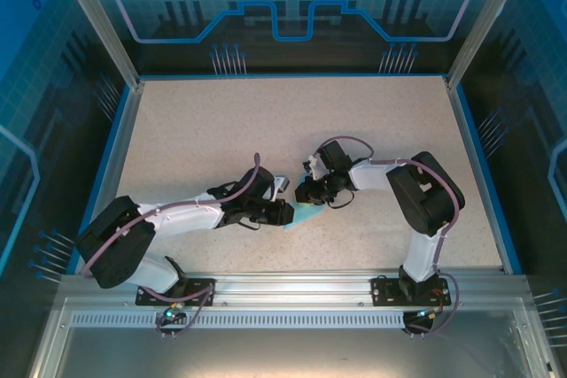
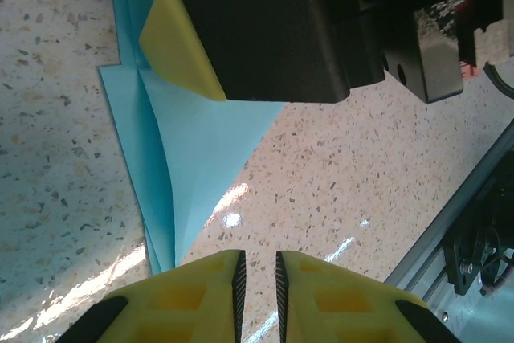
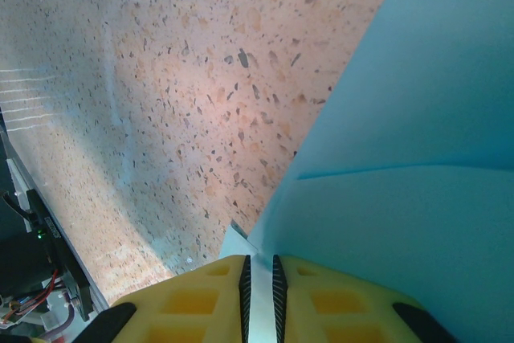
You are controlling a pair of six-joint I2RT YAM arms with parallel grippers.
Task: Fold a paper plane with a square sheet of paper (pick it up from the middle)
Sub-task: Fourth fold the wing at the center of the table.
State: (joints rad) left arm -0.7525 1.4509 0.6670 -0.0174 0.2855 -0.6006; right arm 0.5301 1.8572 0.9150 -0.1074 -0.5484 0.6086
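Right tool (image 3: 259,263) is clamping the folded light-blue paper (image 3: 418,118) on the tabletop (image 3: 161,78); left tool (image 2: 257,259) is hovering beside its tip, slightly released, gripping nothing.

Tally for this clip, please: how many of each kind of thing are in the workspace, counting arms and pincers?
Robot arms: 2 (left arm, right arm)
Pincers: 2 (left pincer, right pincer)
Light-blue paper sheet: 1
Total: 5
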